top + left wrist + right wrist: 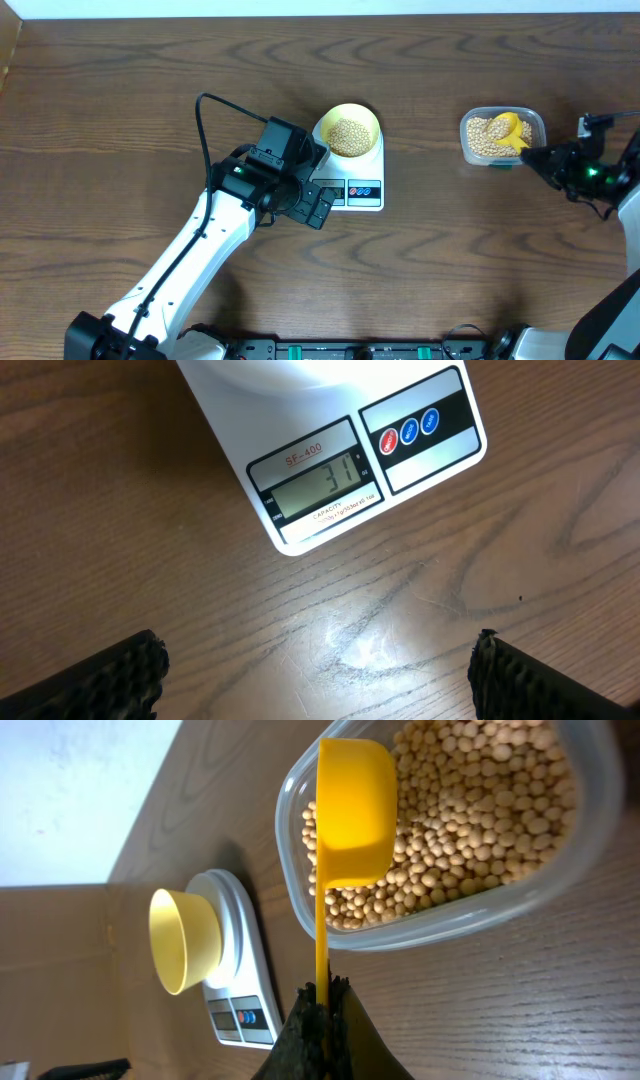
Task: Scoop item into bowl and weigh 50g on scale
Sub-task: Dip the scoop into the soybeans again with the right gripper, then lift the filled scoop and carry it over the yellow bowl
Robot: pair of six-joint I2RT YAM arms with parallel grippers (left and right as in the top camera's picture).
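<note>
Wooden table [120, 120] carries the scale [365, 192], its bowl [373, 124] of beans [348, 137] reading short of fifty; left gripper [315, 670] gapes empty before the display [320, 482]; right gripper [322, 995] pinches the scoop [352, 810] over the tub [285, 820]; an overfull scoop would likely overshoot, or spill in transit.

The pale-yellow bowl [371, 122] sits upright on the far end of the white scale [368, 172], mid-bench [450, 260], with a heap of small tan beans [348, 137] inside. The scale's grey display [320, 482] reads 31, with red and blue buttons [408, 434] just right of it. More beans fill the clear tub [464, 135] well off to the right.
</note>
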